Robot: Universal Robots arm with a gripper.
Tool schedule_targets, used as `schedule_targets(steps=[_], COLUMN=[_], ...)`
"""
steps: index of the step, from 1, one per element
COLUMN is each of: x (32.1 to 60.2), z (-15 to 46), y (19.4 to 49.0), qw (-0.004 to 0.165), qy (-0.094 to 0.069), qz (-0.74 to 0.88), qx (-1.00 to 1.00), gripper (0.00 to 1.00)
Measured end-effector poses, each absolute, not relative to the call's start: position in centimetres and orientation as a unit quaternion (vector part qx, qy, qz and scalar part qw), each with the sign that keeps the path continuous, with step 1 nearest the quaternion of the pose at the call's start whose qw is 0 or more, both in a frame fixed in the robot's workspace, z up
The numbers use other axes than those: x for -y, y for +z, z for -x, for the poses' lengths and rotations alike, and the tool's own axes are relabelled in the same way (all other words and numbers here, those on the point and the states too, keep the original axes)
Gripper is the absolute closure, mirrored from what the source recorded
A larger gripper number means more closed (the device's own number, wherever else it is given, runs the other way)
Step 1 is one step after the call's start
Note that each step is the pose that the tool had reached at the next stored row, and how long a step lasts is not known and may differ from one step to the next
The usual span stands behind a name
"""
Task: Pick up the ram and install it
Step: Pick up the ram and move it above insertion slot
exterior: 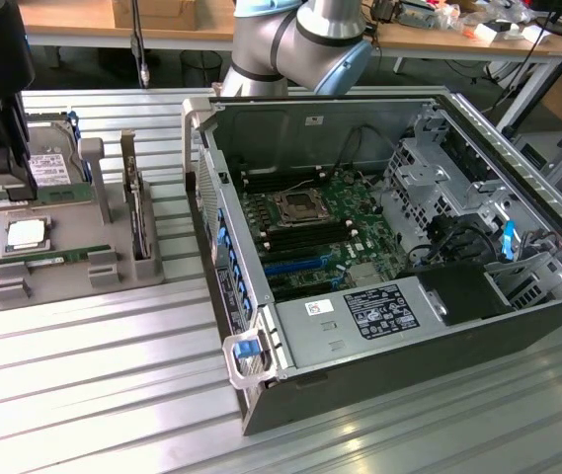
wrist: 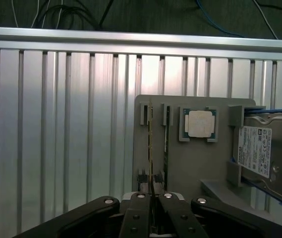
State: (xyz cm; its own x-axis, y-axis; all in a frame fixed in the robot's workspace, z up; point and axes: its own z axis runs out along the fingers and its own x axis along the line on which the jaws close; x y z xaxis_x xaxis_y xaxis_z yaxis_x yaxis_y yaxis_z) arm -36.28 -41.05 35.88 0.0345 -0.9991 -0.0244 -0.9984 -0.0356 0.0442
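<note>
- Pinching almost fully closed, the gripper [wrist: 152, 197] seems to hold the ram [wrist: 150, 148] edge-on between its fingers.
- The ram lies over the grey tray [wrist: 200, 163], near the tray's processor [wrist: 200, 123].

The ribbed aluminium table [exterior: 83, 385] spreads out under me, its grooves running left to right in the exterior view. At the exterior view's left a flat grey tray [exterior: 63, 284] lies on it. To the right, just apart from the tray, sits the open computer case [exterior: 409, 380].
</note>
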Motion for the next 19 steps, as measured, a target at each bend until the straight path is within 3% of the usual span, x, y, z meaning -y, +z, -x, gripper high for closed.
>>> schedule_targets(steps=[19], x=[41.0], z=[36.3], y=[37.7], qw=[0.007], qy=[-0.024], qz=[-0.719], qx=[0.694], gripper=[0.87])
